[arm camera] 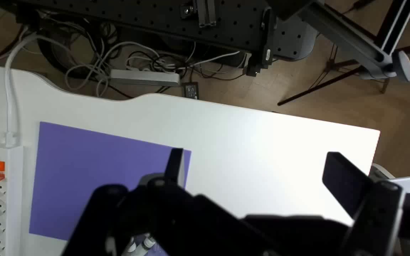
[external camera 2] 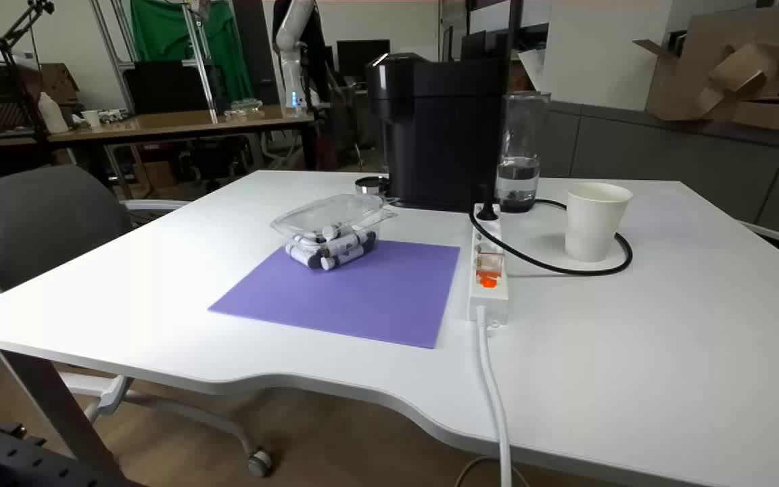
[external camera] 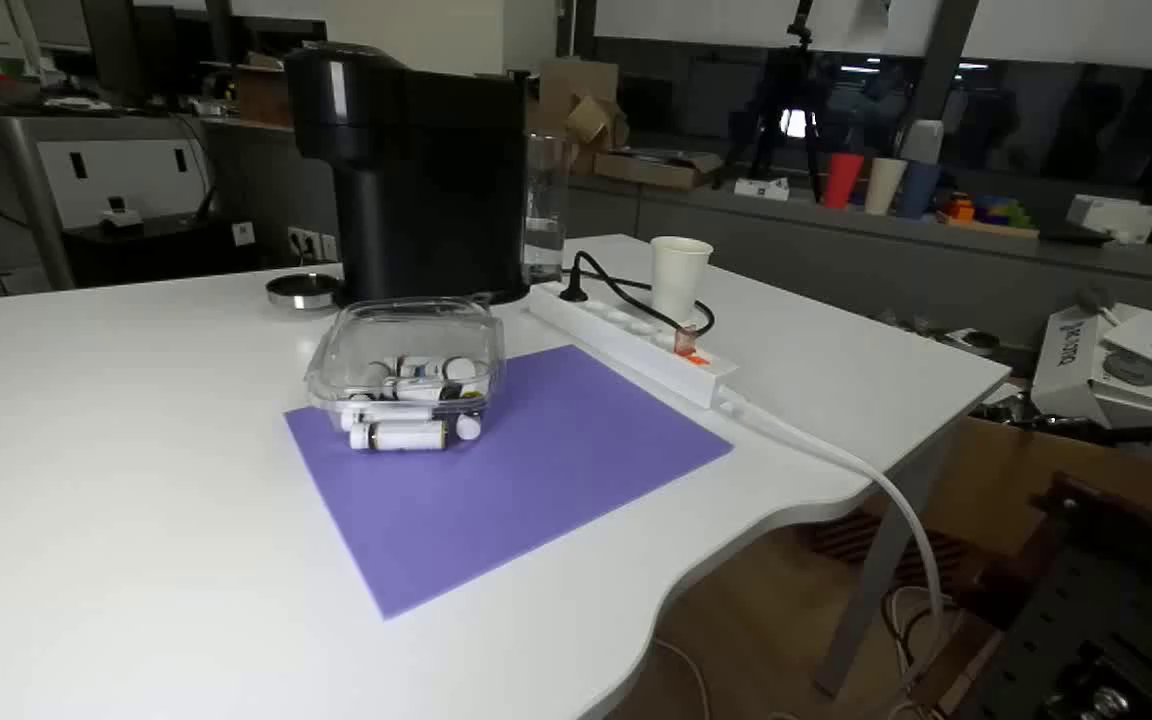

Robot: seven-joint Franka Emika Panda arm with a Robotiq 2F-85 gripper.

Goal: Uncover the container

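The container is a low see-through plastic tub (external camera: 414, 335) with several small white-and-black cylinders inside. It stands at the back of the purple mat (external camera: 526, 480), and it also shows in an exterior view (external camera 2: 328, 211). A clear lid appears to lie over its top; I cannot tell how firmly it sits. In the wrist view only a few of the cylinders (arm camera: 144, 246) show at the bottom edge, mostly hidden by a finger. My gripper (arm camera: 256, 165) is open, with nothing between its fingers, high above the table. The gripper is outside both exterior views.
A tall black coffee machine (external camera: 426, 170) stands behind the container, with a small metal-rimmed dish (external camera: 302, 290) beside it. A white power strip (external camera 2: 489, 291) with cables, a white paper cup (external camera 2: 592, 223) and a clear water tank (external camera 2: 518, 155) stand to the mat's side.
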